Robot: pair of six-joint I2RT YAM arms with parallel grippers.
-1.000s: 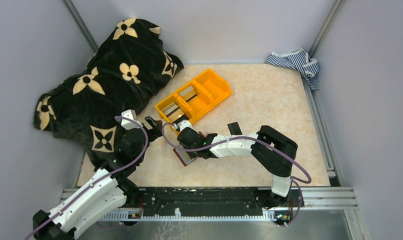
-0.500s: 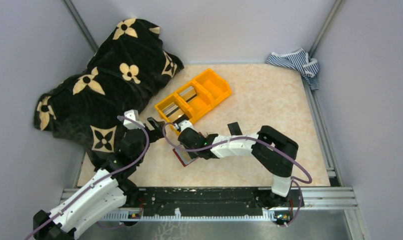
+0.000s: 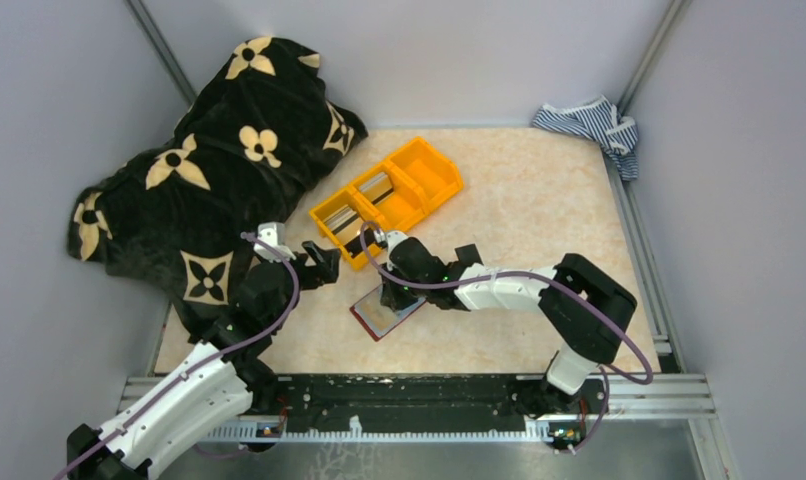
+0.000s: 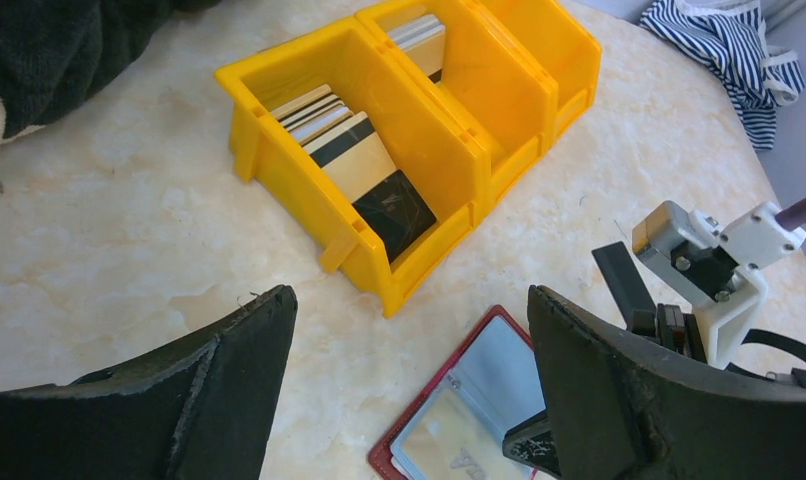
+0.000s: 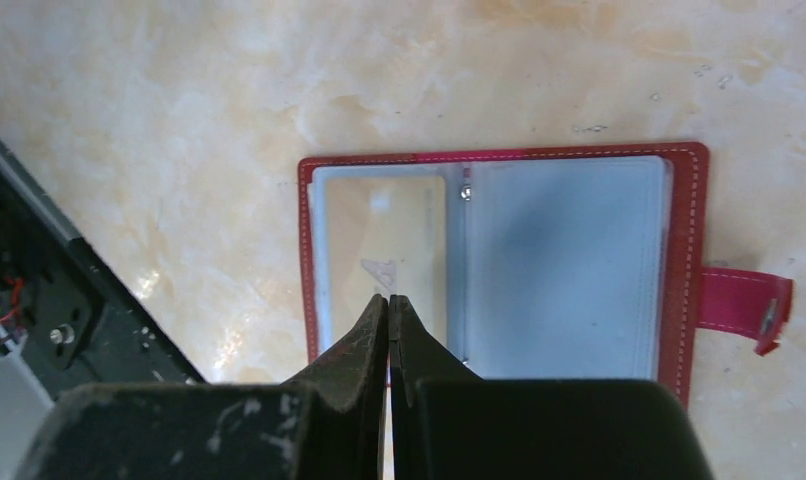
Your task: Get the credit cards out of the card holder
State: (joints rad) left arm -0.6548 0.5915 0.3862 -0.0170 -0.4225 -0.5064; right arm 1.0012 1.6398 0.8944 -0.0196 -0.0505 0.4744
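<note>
The card holder [image 5: 679,250] lies open and flat on the marble table, dark red with light blue pockets and its tab [image 5: 744,305] sticking out; the top view shows the card holder [image 3: 379,318] near the front. A pale beige credit card [image 5: 379,230] sits in one pocket; the other pocket looks blank. My right gripper [image 5: 389,297] is shut just over that card, with nothing seen between its tips. My left gripper [image 4: 409,300] stands open above the table to the left of the bin and the card holder [image 4: 469,390]. More credit cards [image 4: 354,170] lie in the bin.
An orange three-compartment bin [image 3: 444,170] stands just behind the card holder, with cards in two of its compartments. A black cloth with beige flowers [image 3: 229,150] is heaped at the back left. A striped cloth [image 3: 589,120] lies in the back right corner.
My right gripper has closed from partly open and its wrist has shifted right, uncovering more of the card holder. My left gripper has moved a little right, toward the card holder.
</note>
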